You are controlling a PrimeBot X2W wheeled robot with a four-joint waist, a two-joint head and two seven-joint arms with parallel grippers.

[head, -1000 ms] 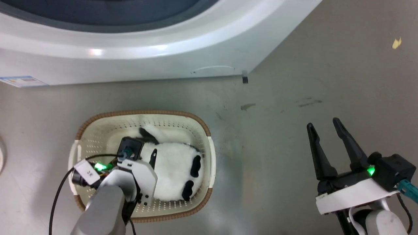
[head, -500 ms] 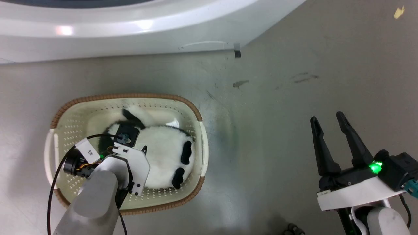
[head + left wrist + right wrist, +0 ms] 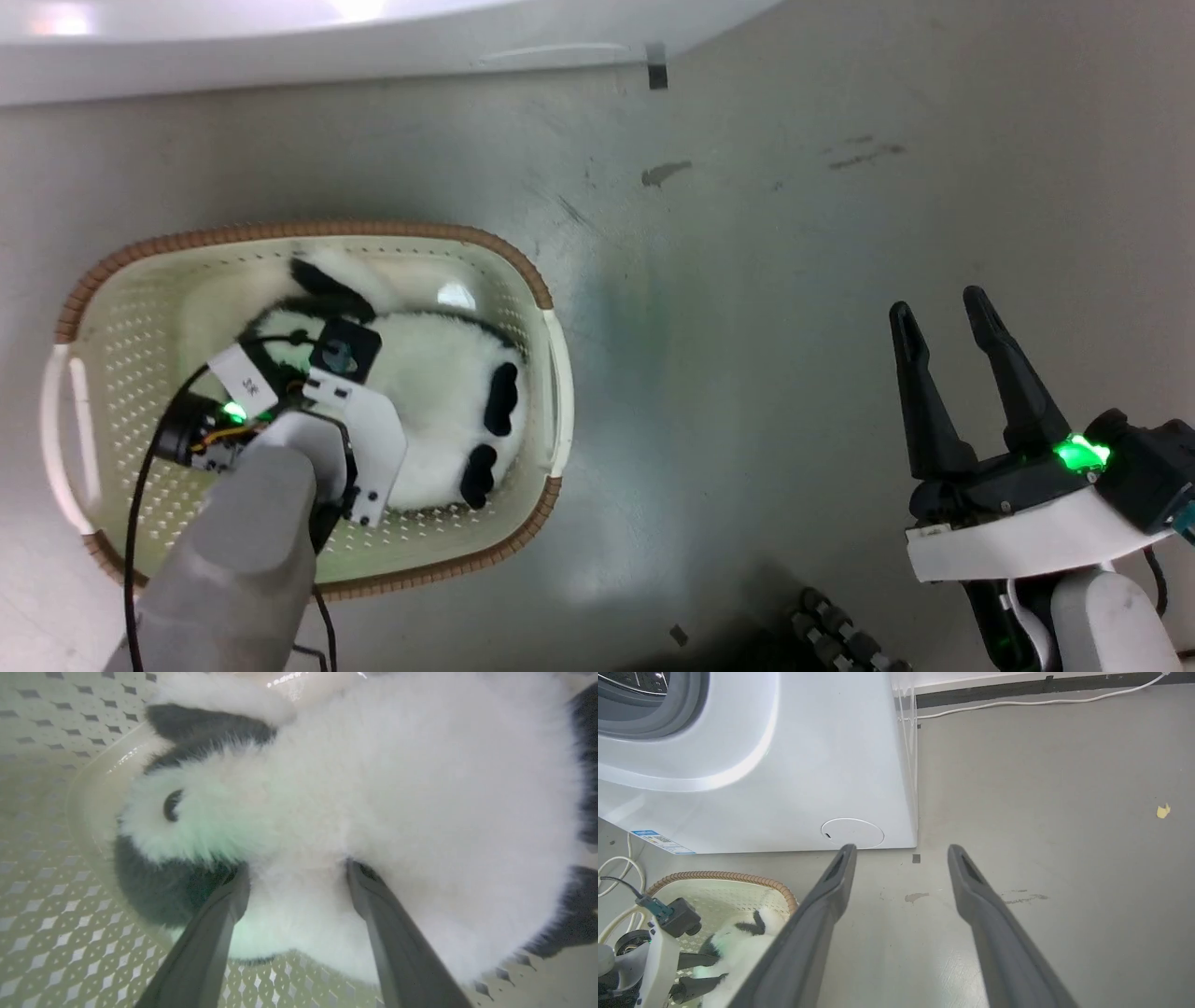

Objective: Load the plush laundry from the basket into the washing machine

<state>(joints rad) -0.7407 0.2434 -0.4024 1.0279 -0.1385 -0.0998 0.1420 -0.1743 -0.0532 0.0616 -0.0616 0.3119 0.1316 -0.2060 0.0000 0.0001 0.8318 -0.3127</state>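
Well, at the left of the head view the basket [image 3: 308, 229] sat on the grey floor [image 3: 747, 392]. The plush panda [image 3: 439, 373] lay inside it, toward the basket's right side, with two black patches turned to the basket's right wall. My left arm reached down into the basket from its near side, with the wrist over the toy.

Through the left wrist camera I saw the left gripper [image 3: 295, 879] with its two fingers apart. Both tips were sunk into the fur, one at the edge of a black patch and the other in the white body. A wad of white fur sat between them, but they had not pinched it. The basket's perforated wall showed below and beside the toy.

Beyond the basket's far rim stood the washing machine [image 3: 280, 47], its white front apart from the basket. In the right wrist view I could make out a blue label [image 3: 661, 841] low on its front and a round cover [image 3: 852, 833] near its lower corner.

Right of the basket the floor carried a dark stain [image 3: 665, 173]. Well to the right of the basket my right gripper [image 3: 938, 303] hovered over the floor, fingers spread wide with nothing between them and a green light [image 3: 1081, 455] lit on its wrist. Farther right again, a yellow scrap [image 3: 1163, 811] lay on the floor.
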